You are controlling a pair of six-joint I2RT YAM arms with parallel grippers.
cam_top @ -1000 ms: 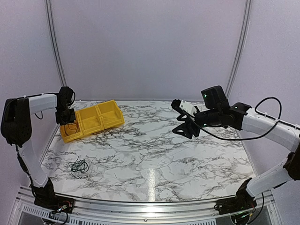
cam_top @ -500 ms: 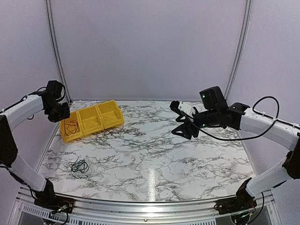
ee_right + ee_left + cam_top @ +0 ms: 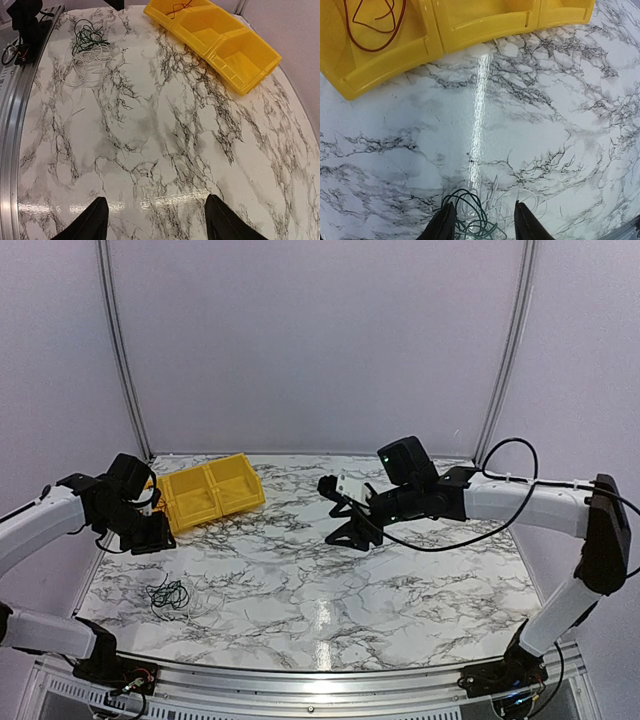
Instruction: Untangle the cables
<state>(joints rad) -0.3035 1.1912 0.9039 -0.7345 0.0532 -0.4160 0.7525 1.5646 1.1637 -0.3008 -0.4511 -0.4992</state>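
The cables (image 3: 168, 592) lie as a small tangle on the marble table near its front left; a dark green coil (image 3: 470, 217) overlaps pale white loops (image 3: 520, 205). My left gripper (image 3: 152, 538) hangs above them, between tangle and bin. In the left wrist view it (image 3: 485, 227) is open, with the tangle on the table below the gap. One dark reddish wire (image 3: 370, 25) rests in the end compartment of the yellow bin (image 3: 215, 490). My right gripper (image 3: 338, 512) is open over the table's middle, empty (image 3: 160, 220). It sees the tangle (image 3: 87, 45) far off.
The yellow bin (image 3: 235, 55) has three compartments and stands at the back left. A metal rail (image 3: 10, 130) runs along the table's front edge. The left arm's base (image 3: 25, 22) sits by that rail near the tangle.
My left gripper has drawn back from the bin's end compartment toward the front, still moving toward the tangle, and opened a little wider. My right arm has swung left toward the table's middle.
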